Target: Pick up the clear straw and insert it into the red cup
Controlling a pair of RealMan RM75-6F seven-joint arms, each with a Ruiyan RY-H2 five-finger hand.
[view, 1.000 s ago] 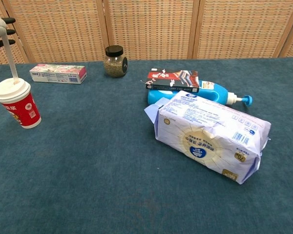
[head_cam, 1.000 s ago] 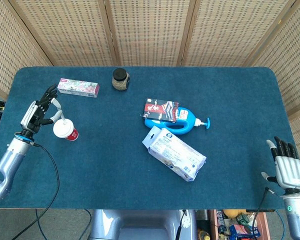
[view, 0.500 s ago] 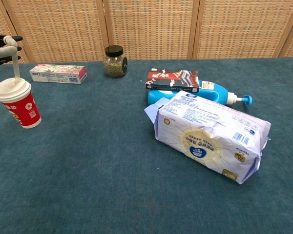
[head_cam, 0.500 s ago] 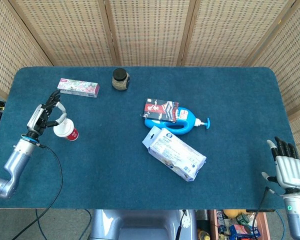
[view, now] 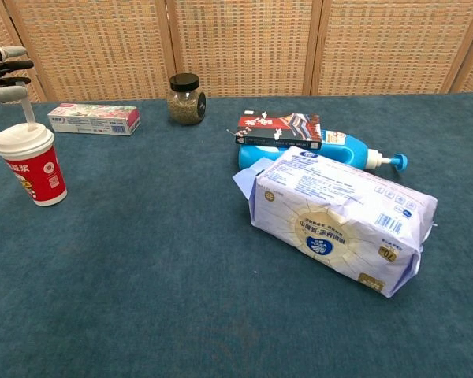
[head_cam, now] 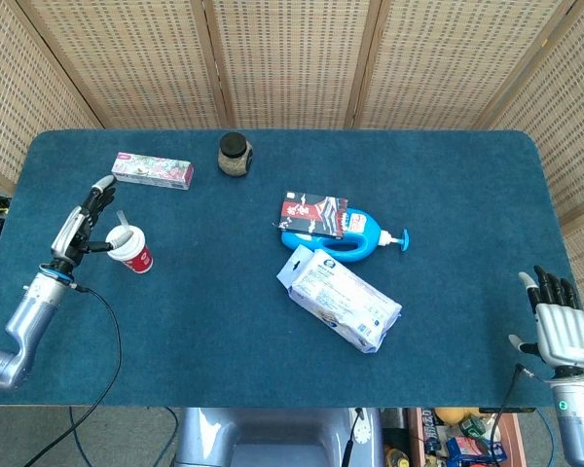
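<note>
Two hands show, and only the left hand (head_cam: 83, 226) is at work: its thumb tip is right beside the clear straw (view: 29, 115), which stands through the lid of the red cup (view: 30, 166) near the table's left edge. Whether it touches the straw, I cannot tell. Insertion looks nearly finished; the next move probably calls for lifting away without tipping the cup. The right hand (head_cam: 555, 321) hangs off the table's near right corner, fingers apart, holding nothing. Compared with a second ago, far less straw shows above the lid, and the left hand sits lower, closer to the cup.
</note>
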